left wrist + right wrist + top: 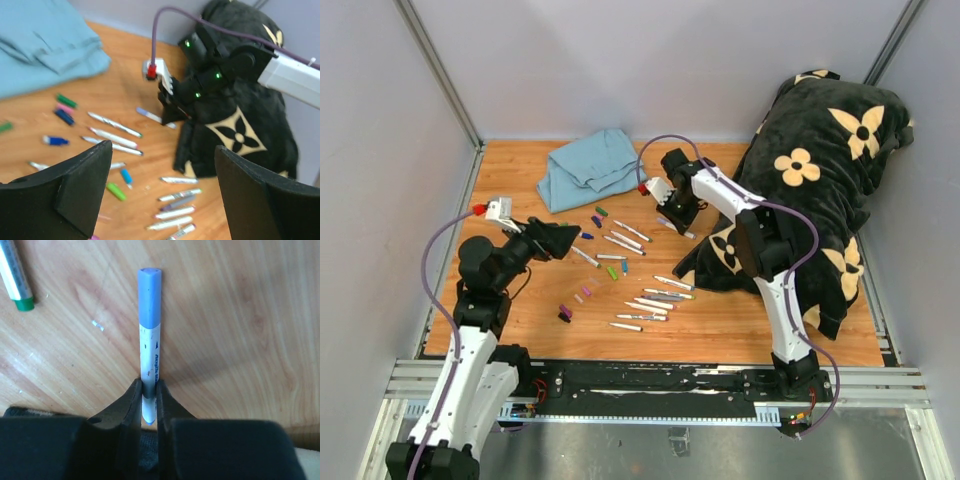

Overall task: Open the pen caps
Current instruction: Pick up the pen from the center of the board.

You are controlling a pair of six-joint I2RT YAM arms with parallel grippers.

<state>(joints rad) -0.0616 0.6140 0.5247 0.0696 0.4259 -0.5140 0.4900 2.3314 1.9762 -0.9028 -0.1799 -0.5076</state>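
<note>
While the right fingers [127, 407] pinch a slim white marker [149, 352] with its triangular blue plastic cap [149, 295] on, left fingers [82, 182] gape open above the wood-grain surface [240, 315].

Blue cloth [588, 168] and black flowered cushion [825, 190] lie on wooden table [725, 328].

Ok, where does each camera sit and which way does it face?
Top external: above, behind the bases, looking down on the table; left arm, right arm show.
Left wrist: faces across markers toward the right arm; its open fingers show.
Right wrist: faces down at the table; right gripper shut on a blue-capped marker.
Both wrist views share that marker.
</note>
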